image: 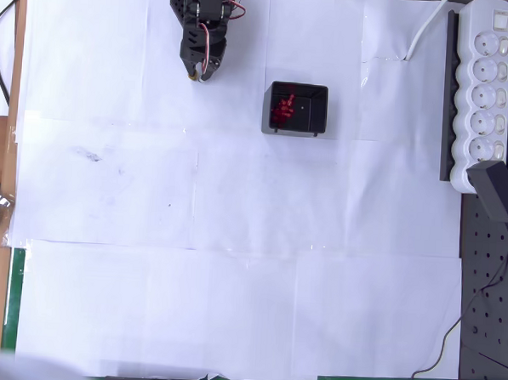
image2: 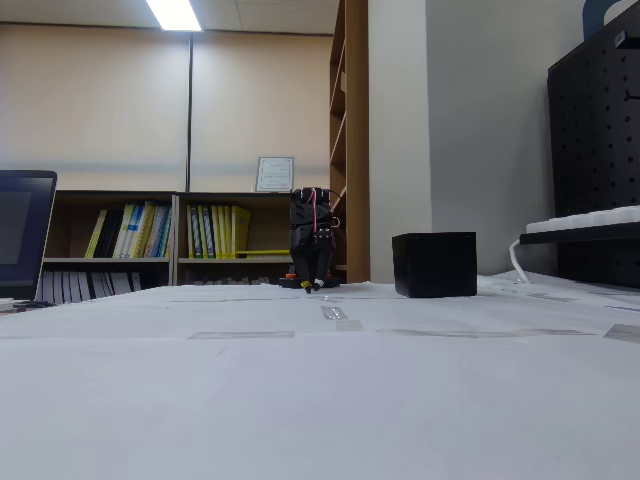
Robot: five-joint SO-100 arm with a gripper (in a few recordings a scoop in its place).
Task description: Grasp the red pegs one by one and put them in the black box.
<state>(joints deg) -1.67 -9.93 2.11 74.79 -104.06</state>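
Your tool (image: 196, 71) sits folded at the far edge of the paper-covered desk (image: 231, 308), tip down; you cannot tell whether it is released or clenched. The tiny dark-red round pegs (image: 282, 111) lie clustered in the left half of the small square black plastic box (image: 319, 110), right of the tool in the overhead view, with no peg visible loose on the paper, so the job looks finished

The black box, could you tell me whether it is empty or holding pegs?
Holding pegs: the overhead view shows red pegs clustered inside the black box.
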